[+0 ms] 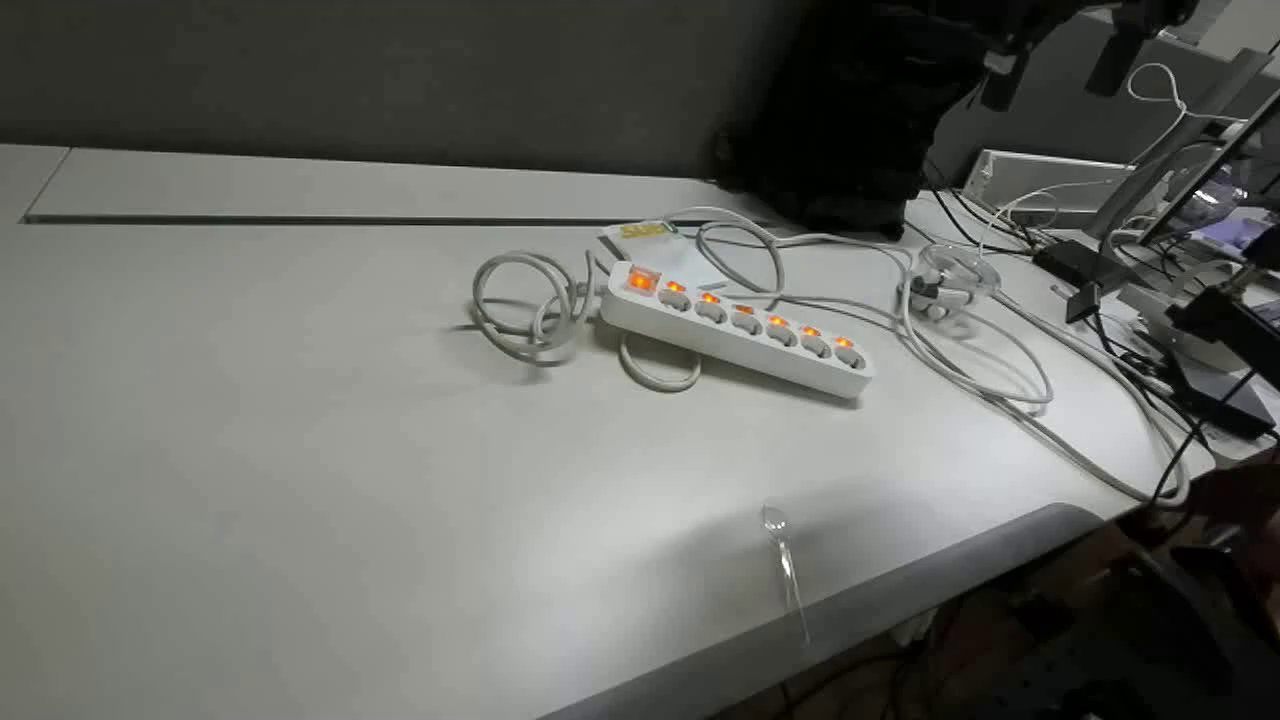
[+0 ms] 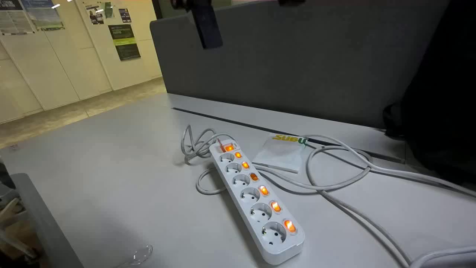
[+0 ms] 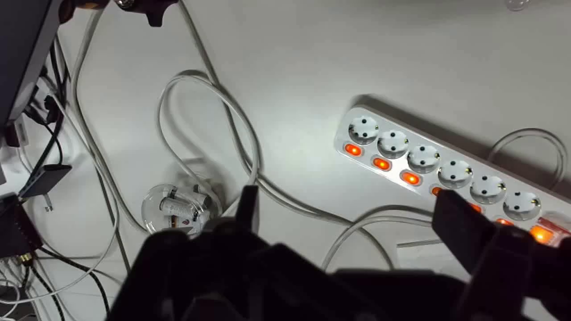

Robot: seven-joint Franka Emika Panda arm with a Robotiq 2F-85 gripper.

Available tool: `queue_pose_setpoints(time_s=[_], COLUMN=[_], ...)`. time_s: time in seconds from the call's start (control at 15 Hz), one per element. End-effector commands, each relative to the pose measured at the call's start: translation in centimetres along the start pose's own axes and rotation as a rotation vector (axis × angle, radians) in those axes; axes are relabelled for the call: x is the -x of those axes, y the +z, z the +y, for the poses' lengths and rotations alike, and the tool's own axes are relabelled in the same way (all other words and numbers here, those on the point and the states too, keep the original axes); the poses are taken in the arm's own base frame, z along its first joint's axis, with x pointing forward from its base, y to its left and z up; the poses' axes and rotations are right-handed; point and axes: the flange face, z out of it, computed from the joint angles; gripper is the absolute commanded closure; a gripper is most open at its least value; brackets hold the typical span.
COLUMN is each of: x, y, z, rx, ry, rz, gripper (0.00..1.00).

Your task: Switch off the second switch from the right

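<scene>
A white power strip [image 1: 735, 345] with several sockets lies on the desk; it also shows in an exterior view [image 2: 245, 208] and the wrist view [image 3: 468, 171]. A larger covered switch [image 1: 641, 281] sits at one end, glowing orange. The second switch from the end opposite it [image 1: 810, 331] glows orange, also in an exterior view [image 2: 275, 206] and the wrist view [image 3: 382, 163]. The third socket's switch [image 2: 254, 176], counted from the large switch, looks unlit. My gripper [image 3: 345, 189] is open and empty, high above the desk; it also shows in an exterior view [image 1: 1052, 98].
Grey cables [image 1: 960, 375] loop around the strip. A Subway bag [image 2: 280, 154] lies behind it. A clear cup [image 3: 178, 207] with small items stands beside the cables. A clear plastic spoon [image 1: 785, 565] lies near the front edge. A black bag [image 1: 850, 120] stands against the grey partition [image 2: 297, 63].
</scene>
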Motion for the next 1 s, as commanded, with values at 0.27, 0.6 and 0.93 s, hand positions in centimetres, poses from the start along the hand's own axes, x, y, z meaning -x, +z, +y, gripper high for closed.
queue_pose_setpoints(time_s=[0.27, 0.6, 0.93], x=[-0.02, -0.03, -0.33], y=[-0.05, -0.06, -0.07], z=[0.03, 0.03, -0.05], rx=[0.000, 0.000, 0.004], ry=[0.000, 0.000, 0.020], rz=[0.000, 0.000, 0.014], gripper=[0.00, 0.00, 0.00])
